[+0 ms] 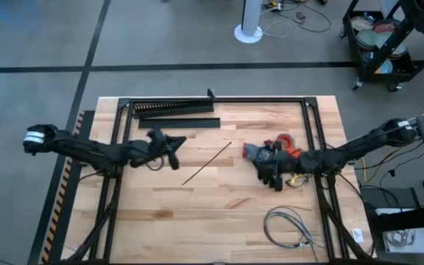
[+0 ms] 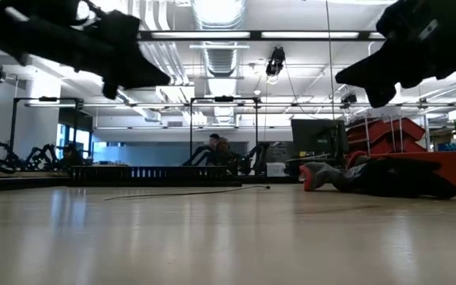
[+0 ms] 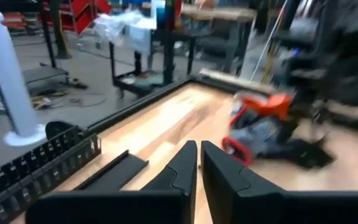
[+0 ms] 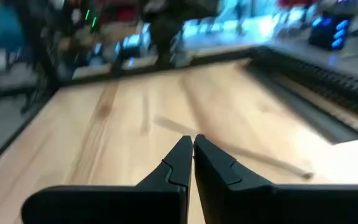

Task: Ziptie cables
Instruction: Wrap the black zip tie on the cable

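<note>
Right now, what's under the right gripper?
In the high view the right gripper sits over a pile of dark gloves and an orange-red tool. It covers part of the pile, so anything directly beneath it can't be seen. The cables lie apart, nearer the front edge.

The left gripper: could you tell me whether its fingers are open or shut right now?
Shut. In the left wrist view the left gripper shows its two fingers nearly touching, with nothing between them.

Grey floor (image 1: 168, 29) with dark tape lines; ceiling strip lights (image 2: 204, 35); white pedestal (image 1: 249, 22)
</note>
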Controlling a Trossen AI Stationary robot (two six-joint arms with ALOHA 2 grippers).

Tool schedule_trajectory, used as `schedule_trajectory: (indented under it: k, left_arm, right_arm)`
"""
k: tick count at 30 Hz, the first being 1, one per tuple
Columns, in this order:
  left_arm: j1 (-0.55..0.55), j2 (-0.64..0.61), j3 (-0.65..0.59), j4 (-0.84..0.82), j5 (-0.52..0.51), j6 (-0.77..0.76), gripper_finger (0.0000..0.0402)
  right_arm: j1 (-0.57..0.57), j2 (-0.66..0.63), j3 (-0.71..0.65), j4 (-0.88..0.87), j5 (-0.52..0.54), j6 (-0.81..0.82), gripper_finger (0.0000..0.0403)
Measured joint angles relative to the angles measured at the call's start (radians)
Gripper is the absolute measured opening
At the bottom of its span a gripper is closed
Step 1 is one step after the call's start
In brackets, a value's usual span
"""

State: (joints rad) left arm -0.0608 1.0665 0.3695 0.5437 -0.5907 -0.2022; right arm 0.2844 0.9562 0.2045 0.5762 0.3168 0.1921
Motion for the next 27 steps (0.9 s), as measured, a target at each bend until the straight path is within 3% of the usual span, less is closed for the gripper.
schedule_trajectory:
  k: [5,12,19,24,27]
  left_arm:
    - [0.007,0.2,0.111,-0.003,-0.01,0.051,0.0039]
    - [0.039,0.447,0.238,0.003,0.006,0.053,0.0116]
    - [0.046,0.693,0.383,0.048,0.006,0.05,0.0187]
    - [0.053,0.87,0.518,0.043,-0.002,0.051,0.0195]
    - [0.053,0.944,0.583,0.041,-0.002,0.089,0.0192]
  right_arm:
    - [0.131,0.178,0.143,-0.015,0.076,-0.005,0.0002]
    - [0.232,0.339,0.358,-0.322,0.218,0.043,0.0002]
    - [0.345,0.411,0.388,-0.339,0.413,0.137,0.0002]
    - [0.396,0.428,0.371,-0.355,0.541,0.221,0.0007]
    - [0.399,0.44,0.368,-0.369,0.551,0.269,0.003]
